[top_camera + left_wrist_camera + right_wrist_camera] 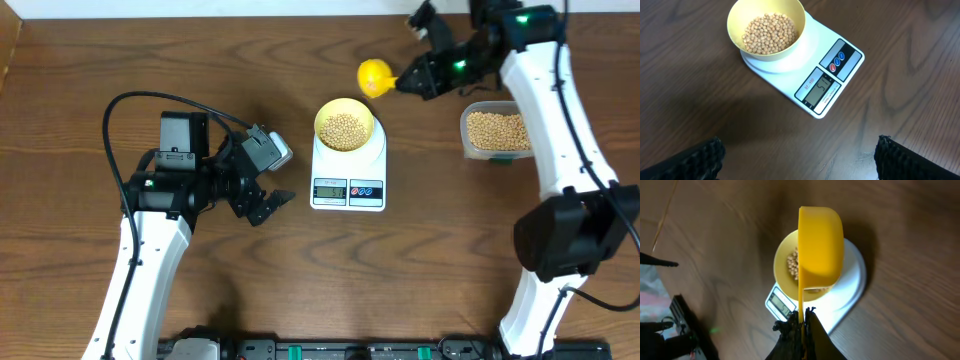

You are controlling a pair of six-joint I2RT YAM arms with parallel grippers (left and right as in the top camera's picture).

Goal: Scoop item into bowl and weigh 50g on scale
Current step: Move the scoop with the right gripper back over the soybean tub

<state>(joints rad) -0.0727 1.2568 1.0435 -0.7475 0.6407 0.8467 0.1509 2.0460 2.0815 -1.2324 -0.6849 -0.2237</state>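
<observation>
The pale-yellow bowl [345,126] sits on the white scale [348,188] at the table's middle, with a layer of tan beans [343,127] in it. The bowl [766,30], its beans [768,33] and the scale [827,80] also show in the left wrist view. My right gripper [408,82] is shut on the handle of a yellow scoop [374,76], held above and behind the bowl. In the right wrist view the scoop [820,242] hangs over the bowl [785,262] and scale [850,287], gripper [802,322] closed on its handle. My left gripper [272,205] is open and empty, left of the scale.
A clear plastic tub [496,131] holding more beans stands right of the scale, next to the right arm. Black cables loop over the table behind the left arm [160,215]. The table's far edge runs along the top.
</observation>
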